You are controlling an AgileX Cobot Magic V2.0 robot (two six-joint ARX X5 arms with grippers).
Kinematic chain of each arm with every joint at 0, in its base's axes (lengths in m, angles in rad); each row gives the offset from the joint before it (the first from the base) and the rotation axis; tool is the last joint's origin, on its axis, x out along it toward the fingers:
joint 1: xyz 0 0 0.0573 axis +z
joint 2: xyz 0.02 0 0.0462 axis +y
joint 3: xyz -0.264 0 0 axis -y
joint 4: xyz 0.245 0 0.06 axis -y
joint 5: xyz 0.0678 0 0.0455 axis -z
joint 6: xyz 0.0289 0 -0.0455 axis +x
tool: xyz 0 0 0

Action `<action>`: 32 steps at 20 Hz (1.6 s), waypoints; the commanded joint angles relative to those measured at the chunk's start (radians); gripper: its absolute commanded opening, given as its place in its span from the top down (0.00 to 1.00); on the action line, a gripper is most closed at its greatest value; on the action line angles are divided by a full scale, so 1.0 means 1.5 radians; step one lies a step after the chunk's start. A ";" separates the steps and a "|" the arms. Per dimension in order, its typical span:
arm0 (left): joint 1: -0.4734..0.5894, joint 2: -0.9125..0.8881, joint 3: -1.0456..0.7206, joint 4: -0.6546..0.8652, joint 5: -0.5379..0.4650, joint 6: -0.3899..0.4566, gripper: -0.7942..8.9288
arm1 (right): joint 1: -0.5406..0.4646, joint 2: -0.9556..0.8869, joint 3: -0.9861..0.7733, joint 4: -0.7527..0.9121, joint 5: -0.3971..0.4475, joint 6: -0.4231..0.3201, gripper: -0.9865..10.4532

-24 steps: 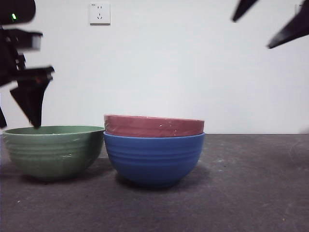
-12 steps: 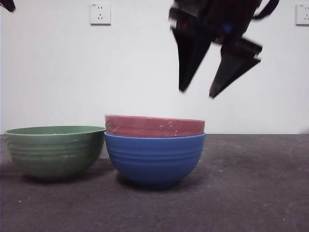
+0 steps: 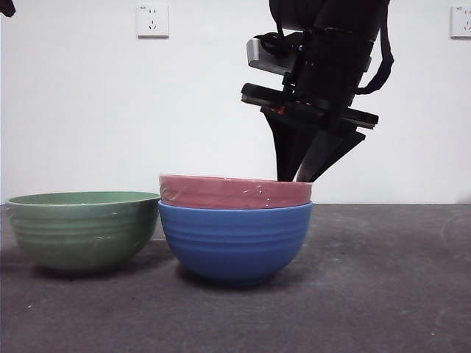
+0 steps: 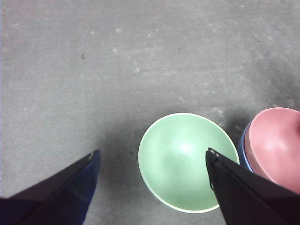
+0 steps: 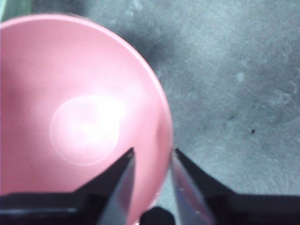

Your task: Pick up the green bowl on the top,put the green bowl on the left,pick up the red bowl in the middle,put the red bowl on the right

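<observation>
The red bowl (image 3: 235, 192) sits nested in a blue bowl (image 3: 235, 241) at the table's middle. My right gripper (image 3: 296, 176) has come down onto its right rim. In the right wrist view the red bowl (image 5: 79, 122) fills the left side, and my right gripper (image 5: 153, 152) straddles its rim. One jaw is inside the bowl and one outside, open by a narrow gap. The green bowl (image 3: 82, 229) stands alone on the left, upright and empty. High above the green bowl (image 4: 187, 161), my left gripper (image 4: 151, 154) hangs open.
The table (image 3: 383, 279) is dark grey. A white wall with two sockets (image 3: 152, 20) closes the back. The green bowl's rim nearly touches the blue bowl. In the left wrist view the red bowl (image 4: 276, 145) shows at the edge.
The left arm has risen away from the green bowl and out of the front view. The right arm swept in from the top right and dropped onto the red bowl's rim, its jaws narrowing.
</observation>
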State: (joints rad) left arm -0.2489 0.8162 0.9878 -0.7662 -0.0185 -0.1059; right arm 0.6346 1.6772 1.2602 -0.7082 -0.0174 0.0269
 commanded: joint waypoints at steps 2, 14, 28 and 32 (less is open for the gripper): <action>0.001 -0.001 -0.001 -0.001 0.000 -0.004 0.53 | 0.001 0.010 0.001 0.004 0.000 -0.008 0.90; 0.001 -0.001 -0.001 -0.011 -0.001 -0.004 0.53 | 0.001 -0.061 0.005 0.020 -0.001 -0.007 0.92; 0.001 -0.001 -0.001 -0.009 0.000 -0.004 0.53 | -0.224 -0.333 -0.011 -0.270 0.138 0.016 0.92; 0.001 -0.001 -0.001 -0.009 0.000 -0.004 0.53 | -0.275 -0.327 -0.127 -0.147 0.022 0.016 0.92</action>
State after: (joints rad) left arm -0.2489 0.8162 0.9878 -0.7841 -0.0185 -0.1059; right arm 0.2222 1.1805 1.0893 -0.9489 0.0265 0.0383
